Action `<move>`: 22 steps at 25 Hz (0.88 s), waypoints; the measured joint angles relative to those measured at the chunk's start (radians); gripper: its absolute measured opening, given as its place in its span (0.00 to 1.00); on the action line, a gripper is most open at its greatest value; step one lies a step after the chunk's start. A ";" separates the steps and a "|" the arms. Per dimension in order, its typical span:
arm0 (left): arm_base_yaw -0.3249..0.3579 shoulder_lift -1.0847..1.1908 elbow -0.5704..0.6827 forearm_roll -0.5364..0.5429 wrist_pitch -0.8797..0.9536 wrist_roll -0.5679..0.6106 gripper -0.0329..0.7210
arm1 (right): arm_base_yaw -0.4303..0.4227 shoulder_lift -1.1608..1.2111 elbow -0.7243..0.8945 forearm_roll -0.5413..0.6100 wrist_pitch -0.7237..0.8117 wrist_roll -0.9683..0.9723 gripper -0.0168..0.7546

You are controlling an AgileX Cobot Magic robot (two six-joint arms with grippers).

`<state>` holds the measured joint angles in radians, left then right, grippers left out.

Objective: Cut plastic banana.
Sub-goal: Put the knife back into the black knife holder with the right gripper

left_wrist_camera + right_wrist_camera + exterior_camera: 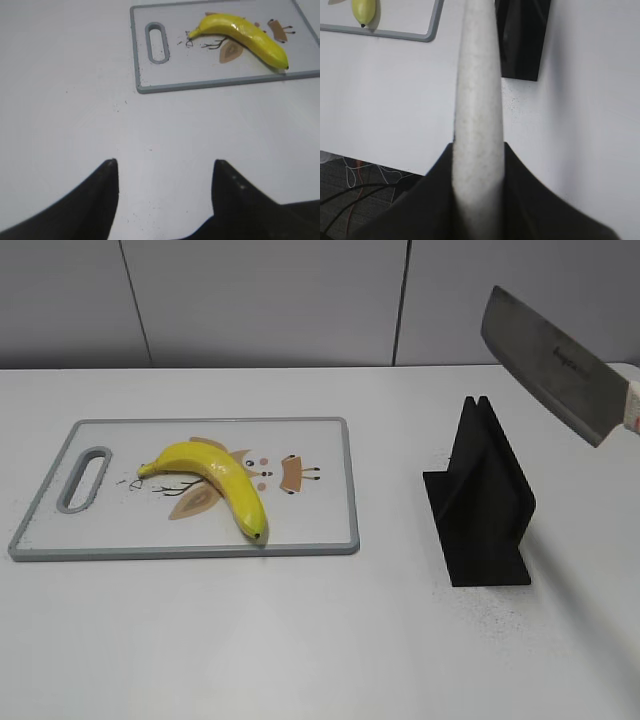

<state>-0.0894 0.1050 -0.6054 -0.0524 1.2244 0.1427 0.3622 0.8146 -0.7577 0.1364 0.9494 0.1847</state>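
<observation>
A yellow plastic banana (215, 477) lies on a white cutting board with a grey rim (345, 490); both also show in the left wrist view, the banana (245, 37) on the board (200, 85). My right gripper (478, 150) is shut on the pale handle of a cleaver (477, 100). The cleaver's steel blade (550, 365) hangs in the air at the right, above and right of the black knife stand (485, 505). My left gripper (164, 167) is open and empty over bare table, well short of the board.
The black knife stand (522, 35) stands right of the board. The board's handle slot (85, 478) is at its left end. The table's near edge shows in the right wrist view, with floor and cables (355, 185) below.
</observation>
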 joint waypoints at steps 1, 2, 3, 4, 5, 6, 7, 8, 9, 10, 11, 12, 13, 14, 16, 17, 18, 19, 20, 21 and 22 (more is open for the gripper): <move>0.000 -0.033 0.007 0.000 0.000 0.000 0.81 | 0.000 -0.012 0.011 0.000 0.000 0.010 0.23; 0.000 -0.070 0.014 0.000 0.000 0.000 0.81 | 0.000 -0.022 0.020 -0.001 0.000 0.020 0.23; 0.000 -0.095 0.021 0.000 0.000 0.000 0.81 | 0.000 -0.027 0.030 -0.005 0.000 0.035 0.23; 0.000 -0.106 0.023 0.002 0.004 0.000 0.81 | 0.000 -0.028 0.039 -0.007 -0.002 0.042 0.23; 0.000 -0.109 0.030 0.005 0.003 0.000 0.81 | 0.000 -0.030 0.048 -0.007 -0.007 0.046 0.23; 0.000 -0.111 0.038 0.007 0.003 0.000 0.81 | 0.000 -0.030 0.059 -0.009 -0.017 0.051 0.23; 0.000 -0.111 0.047 0.007 0.002 0.000 0.81 | 0.000 -0.030 0.071 -0.010 -0.031 0.058 0.23; 0.000 -0.111 0.056 0.007 -0.001 0.000 0.81 | 0.000 -0.030 0.083 -0.011 -0.049 0.064 0.23; 0.000 -0.111 0.069 0.007 -0.012 0.000 0.81 | 0.000 -0.030 0.091 -0.016 -0.065 0.070 0.23; 0.000 -0.111 0.082 0.007 -0.033 0.000 0.81 | 0.000 -0.027 0.096 -0.021 -0.081 0.074 0.23; 0.000 -0.111 0.095 0.007 -0.058 0.000 0.81 | 0.000 -0.024 0.097 -0.030 -0.096 0.081 0.23; 0.000 -0.111 0.112 0.004 -0.087 0.000 0.81 | 0.000 -0.019 0.097 -0.040 -0.113 0.088 0.23; 0.000 -0.111 0.126 0.000 -0.106 0.000 0.81 | 0.000 -0.007 0.097 -0.055 -0.130 0.093 0.23; 0.000 -0.111 0.133 -0.003 -0.117 0.000 0.81 | 0.000 0.001 0.097 -0.066 -0.151 0.098 0.23; 0.000 -0.111 0.137 -0.005 -0.129 0.000 0.81 | 0.000 0.034 0.097 -0.073 -0.179 0.102 0.23; 0.000 -0.111 0.137 -0.005 -0.133 0.000 0.81 | 0.000 0.057 0.098 -0.073 -0.191 0.102 0.23; 0.000 -0.111 0.137 -0.006 -0.136 0.000 0.81 | 0.000 0.076 0.098 -0.073 -0.201 0.102 0.23; 0.000 -0.111 0.137 -0.006 -0.137 0.000 0.81 | 0.000 0.095 0.098 -0.073 -0.211 0.102 0.23; 0.000 -0.111 0.137 -0.006 -0.138 0.000 0.81 | 0.000 0.121 0.098 -0.073 -0.225 0.103 0.23; 0.000 -0.111 0.137 -0.006 -0.139 0.000 0.81 | 0.000 0.140 0.098 -0.074 -0.237 0.103 0.23; 0.000 -0.111 0.137 -0.006 -0.139 0.000 0.81 | 0.000 0.159 0.098 -0.077 -0.251 0.103 0.23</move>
<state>-0.0894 -0.0056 -0.4681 -0.0588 1.0853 0.1427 0.3622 0.9734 -0.6593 0.0596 0.6989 0.2879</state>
